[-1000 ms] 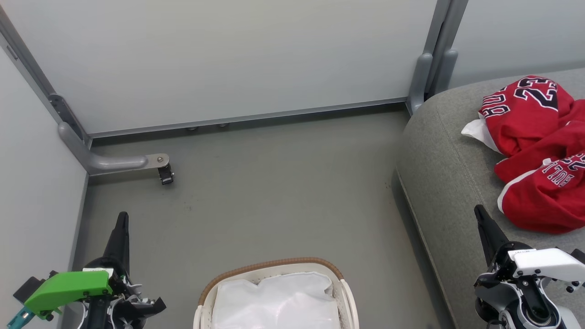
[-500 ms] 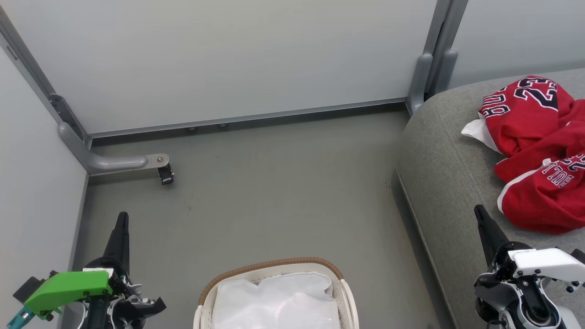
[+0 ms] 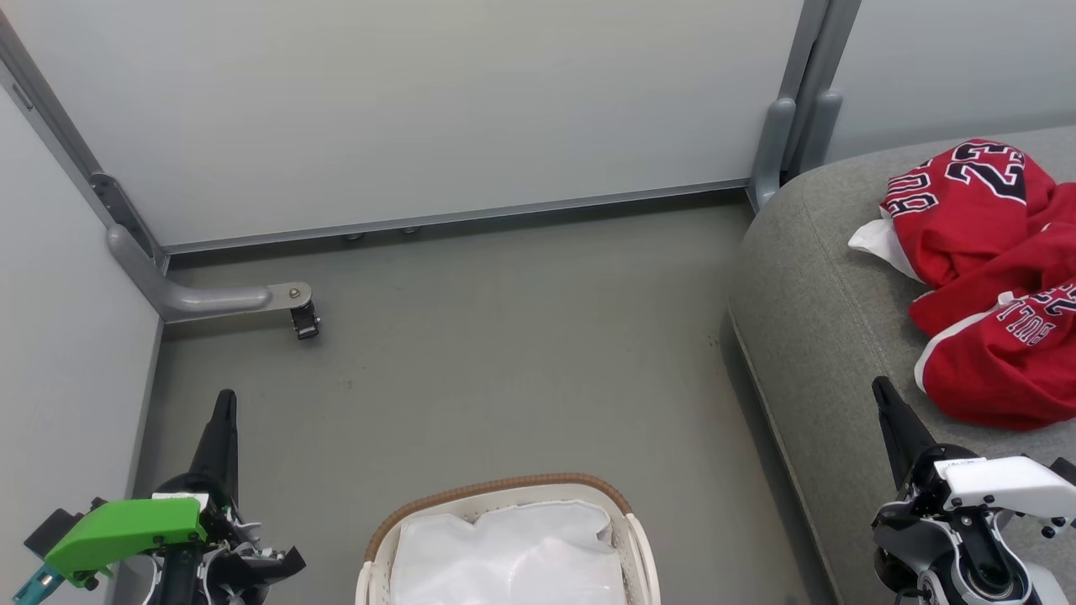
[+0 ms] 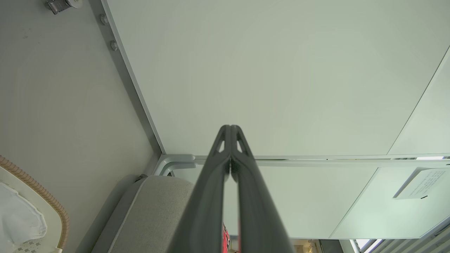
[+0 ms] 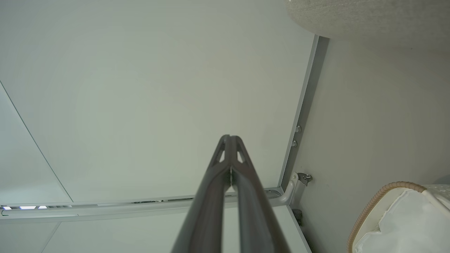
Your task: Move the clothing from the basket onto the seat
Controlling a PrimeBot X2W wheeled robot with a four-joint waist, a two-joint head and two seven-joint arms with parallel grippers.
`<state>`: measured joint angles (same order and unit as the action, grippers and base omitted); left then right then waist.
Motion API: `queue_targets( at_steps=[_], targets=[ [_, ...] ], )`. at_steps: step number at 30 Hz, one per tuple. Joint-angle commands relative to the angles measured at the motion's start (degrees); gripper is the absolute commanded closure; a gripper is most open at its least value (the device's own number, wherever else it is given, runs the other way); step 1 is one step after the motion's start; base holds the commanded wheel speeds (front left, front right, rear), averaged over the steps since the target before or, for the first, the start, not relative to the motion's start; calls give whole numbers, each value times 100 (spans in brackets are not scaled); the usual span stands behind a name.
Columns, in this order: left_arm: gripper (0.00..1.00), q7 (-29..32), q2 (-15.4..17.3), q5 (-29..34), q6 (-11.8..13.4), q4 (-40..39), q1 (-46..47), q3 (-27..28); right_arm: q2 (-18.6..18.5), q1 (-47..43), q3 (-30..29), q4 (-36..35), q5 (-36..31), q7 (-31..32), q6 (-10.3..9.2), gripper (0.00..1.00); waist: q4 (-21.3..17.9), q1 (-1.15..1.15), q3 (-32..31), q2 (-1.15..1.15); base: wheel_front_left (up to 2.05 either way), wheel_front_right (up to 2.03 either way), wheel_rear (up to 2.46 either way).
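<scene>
Liner fabric, plain white, is all that shows inside the laundry basket. The basket sits between the two tools, nearer the camera than their tips, and the head view's bottom edge cuts it off, so its near end cannot be checked. The left tool and the right tool both point forward, each with its two dark fingers pressed together and holding nothing. This parked pose suggests the transfer is finished. Just beyond the right tool and to its right, the red jerseys lie crumpled on the grey sofa seat, running off the view's right edge. Bare floor stretches ahead of both tools to the pale wall panels.
</scene>
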<state>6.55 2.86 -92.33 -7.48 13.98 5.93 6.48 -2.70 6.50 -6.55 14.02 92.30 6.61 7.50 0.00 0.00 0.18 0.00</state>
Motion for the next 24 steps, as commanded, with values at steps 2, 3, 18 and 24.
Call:
queue_targets(
  at_steps=[2,3,18,24],
  targets=[
    [100,20,3,-17,-2,-5,62,13,-34,-62,-11,-17,22,8,-2,100,0,0,0,0,0,0,0],
    [100,19,3,-17,-2,-5,62,13,-34,-62,-11,-17,22,8,-2,100,0,0,0,0,0,0,0],
    [100,19,3,-17,-2,-5,61,12,-34,-62,-10,-16,22,8,-2,100,0,0,0,0,0,0,0],
    [100,19,3,-17,-2,-5,61,12,-34,-62,-10,-16,22,7,-2,100,0,0,0,0,0,0,0]
  ],
)
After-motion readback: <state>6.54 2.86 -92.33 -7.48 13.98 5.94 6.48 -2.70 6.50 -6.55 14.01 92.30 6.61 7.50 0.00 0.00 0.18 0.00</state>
